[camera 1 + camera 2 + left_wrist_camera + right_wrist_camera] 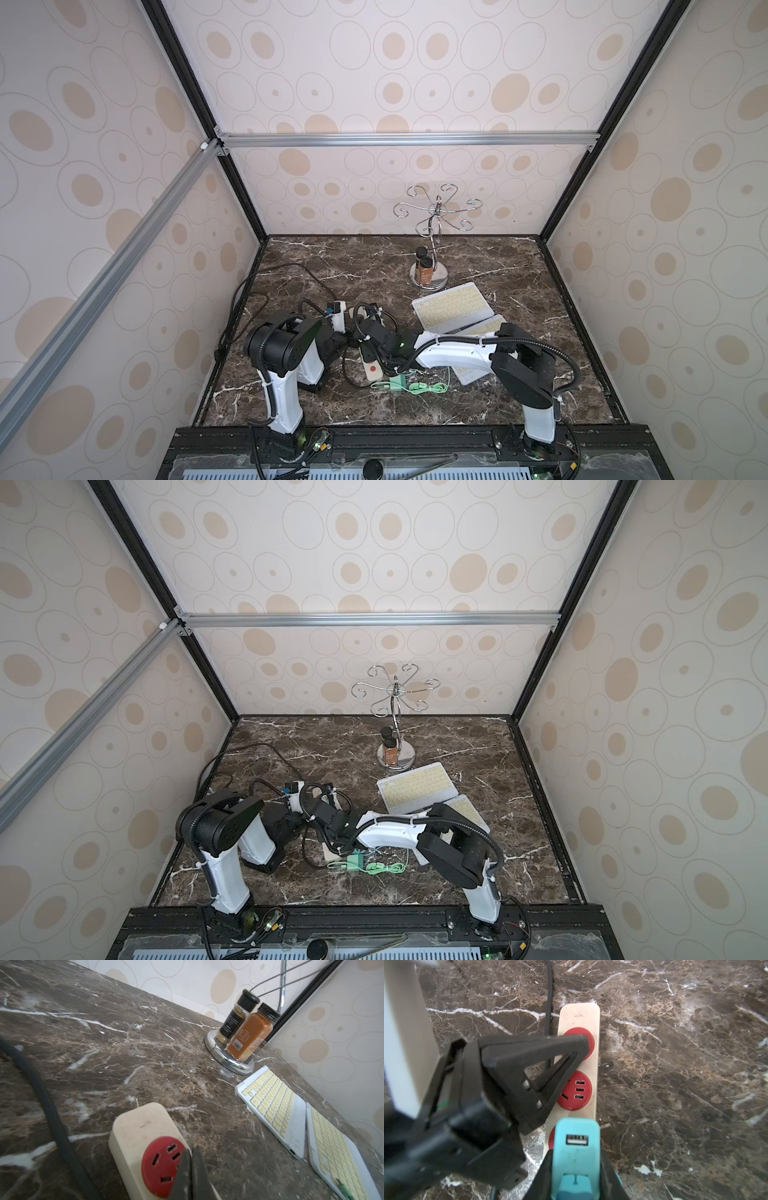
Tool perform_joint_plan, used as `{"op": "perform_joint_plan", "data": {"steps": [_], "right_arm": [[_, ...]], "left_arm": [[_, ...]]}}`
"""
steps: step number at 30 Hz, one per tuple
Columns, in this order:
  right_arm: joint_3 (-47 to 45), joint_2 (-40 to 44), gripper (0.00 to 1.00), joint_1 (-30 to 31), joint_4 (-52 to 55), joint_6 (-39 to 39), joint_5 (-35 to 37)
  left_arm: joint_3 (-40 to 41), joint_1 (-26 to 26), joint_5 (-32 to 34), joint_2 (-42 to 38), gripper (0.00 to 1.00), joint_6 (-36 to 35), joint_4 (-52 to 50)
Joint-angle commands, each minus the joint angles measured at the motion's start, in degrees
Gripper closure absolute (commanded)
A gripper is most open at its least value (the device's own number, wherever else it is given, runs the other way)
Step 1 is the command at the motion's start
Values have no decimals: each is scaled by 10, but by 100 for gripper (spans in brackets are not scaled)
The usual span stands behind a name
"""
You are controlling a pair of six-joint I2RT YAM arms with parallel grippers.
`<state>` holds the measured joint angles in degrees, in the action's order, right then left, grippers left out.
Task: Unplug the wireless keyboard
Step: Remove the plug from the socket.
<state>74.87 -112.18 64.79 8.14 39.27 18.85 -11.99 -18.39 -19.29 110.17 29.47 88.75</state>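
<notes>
Robot test cell in a lab, dressed as a home; aluminium frame bars hold circle-print wallpaper panels; marble-look tabletop; left arm and right arm mounted on a black front rail; household props: chrome stand, spice jars, power strip, teal USB charger.

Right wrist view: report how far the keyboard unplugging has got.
Done: the USB port showing on the teal charger is empty, and the green cable lies coiled on the table. In hand: the right end effector clamps the charger over the power strip, while the shut left end effector rests on the strip's far socket. Left: lifting the charger clear; whether it is out of its socket cannot be told.
</notes>
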Motion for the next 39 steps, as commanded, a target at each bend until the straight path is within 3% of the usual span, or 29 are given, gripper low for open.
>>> {"op": "perform_joint_plan", "data": {"steps": [1, 6, 13, 19, 24, 26, 33, 36, 39], "right_arm": [[13, -2, 100, -3, -86, 5, -6], [14, 2, 100, -1, -74, -17, -3], [34, -8, 100, 2, -44, -35, 22], [48, -8, 100, 9, -23, -38, 45], [19, 15, 100, -5, -82, -18, -39], [25, 22, 100, -4, -74, -19, -41], [111, 6, 100, 7, 54, -46, 30], [82, 27, 100, 7, 5, -58, 16], [9, 61, 100, -7, -130, -48, -84]], "left_arm": [[32, -9, -46, 25, 100, -18, -22], [63, -8, -69, 51, 100, -19, 63], [70, -9, -108, 63, 100, -13, 98], [58, -11, -106, 67, 100, -11, 45], [40, -10, -101, 62, 100, 0, -51], [26, -11, -92, 63, 100, 1, -101], [-14, -10, -80, 88, 100, 13, -182], [-17, -11, -80, 92, 100, 14, -186], [-20, -10, -80, 95, 100, 14, -190]]}}
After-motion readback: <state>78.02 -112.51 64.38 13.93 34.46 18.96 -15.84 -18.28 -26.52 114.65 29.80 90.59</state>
